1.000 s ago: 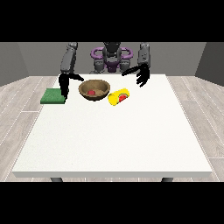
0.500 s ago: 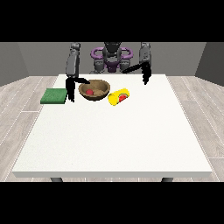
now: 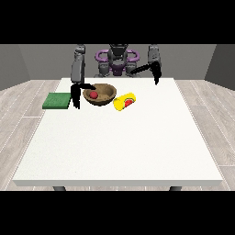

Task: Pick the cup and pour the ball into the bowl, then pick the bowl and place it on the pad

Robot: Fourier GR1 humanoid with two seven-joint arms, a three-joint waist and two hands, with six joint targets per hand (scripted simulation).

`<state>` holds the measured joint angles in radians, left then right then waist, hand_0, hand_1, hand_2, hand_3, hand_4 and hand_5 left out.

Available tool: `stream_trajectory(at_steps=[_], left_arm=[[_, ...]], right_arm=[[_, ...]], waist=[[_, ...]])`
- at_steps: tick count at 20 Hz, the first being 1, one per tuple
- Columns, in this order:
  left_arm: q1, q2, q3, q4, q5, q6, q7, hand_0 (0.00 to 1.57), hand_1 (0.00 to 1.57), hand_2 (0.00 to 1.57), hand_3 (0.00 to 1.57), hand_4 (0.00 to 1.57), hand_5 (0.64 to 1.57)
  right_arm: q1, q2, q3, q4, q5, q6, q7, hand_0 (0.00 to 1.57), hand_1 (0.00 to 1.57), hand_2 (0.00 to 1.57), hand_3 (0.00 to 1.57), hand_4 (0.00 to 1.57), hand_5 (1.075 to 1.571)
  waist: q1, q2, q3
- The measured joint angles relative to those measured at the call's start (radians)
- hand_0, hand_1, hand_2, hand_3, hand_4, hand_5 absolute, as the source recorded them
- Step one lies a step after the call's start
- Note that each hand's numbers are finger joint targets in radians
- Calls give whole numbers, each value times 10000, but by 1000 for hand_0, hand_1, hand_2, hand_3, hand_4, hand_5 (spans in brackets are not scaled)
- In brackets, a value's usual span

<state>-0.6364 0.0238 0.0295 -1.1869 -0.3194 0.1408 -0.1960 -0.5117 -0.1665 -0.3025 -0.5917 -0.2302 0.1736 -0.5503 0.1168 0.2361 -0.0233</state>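
The hand at the view's left (image 3: 76, 94) has closed in on the bowl (image 3: 100, 95), fingers spread beside its rim, gripping nothing. The bowl, ball (image 3: 93, 94) inside, sits near the pad (image 3: 57, 100); it looks rigid and light, best pinched at the rim. The other hand (image 3: 156, 75) hangs relaxed.

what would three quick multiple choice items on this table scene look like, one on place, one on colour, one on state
1. Where is the red ball?
A. in the bowl
B. on the pad
C. on the bare table

2. What colour is the pad?
A. blue
B. green
C. white

3. How is the cup standing?
A. upright
B. upside down on the bowl
C. on its side

Key: 1 A, the ball sits inside the brown bowl. 2 B, the flat pad at the view's left is green. 3 C, the yellow cup lies tipped over on the table beside the bowl.
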Motion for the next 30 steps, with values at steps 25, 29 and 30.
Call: stream_trajectory(at_steps=[25,29,30], left_arm=[[871,806,765,511,836,-817,-377,0,0,0,0,0,1570],[1295,971,1020,785,998,-837,-400,0,0,0,0,0,1571],[1315,1048,1139,961,1018,-773,-496,0,0,0,0,0,1571]], right_arm=[[-1002,365,1038,535,1009,-3199,3558,1571,1571,1571,1571,1020,1552],[-1161,225,1294,392,1144,-3235,4740,1571,1571,1571,1571,1046,1553],[-1263,249,1354,239,1127,-3189,5052,1571,1571,1571,1571,1049,1553]], waist=[[-70,-1081,133],[-426,-1640,194],[-622,-1709,203]])
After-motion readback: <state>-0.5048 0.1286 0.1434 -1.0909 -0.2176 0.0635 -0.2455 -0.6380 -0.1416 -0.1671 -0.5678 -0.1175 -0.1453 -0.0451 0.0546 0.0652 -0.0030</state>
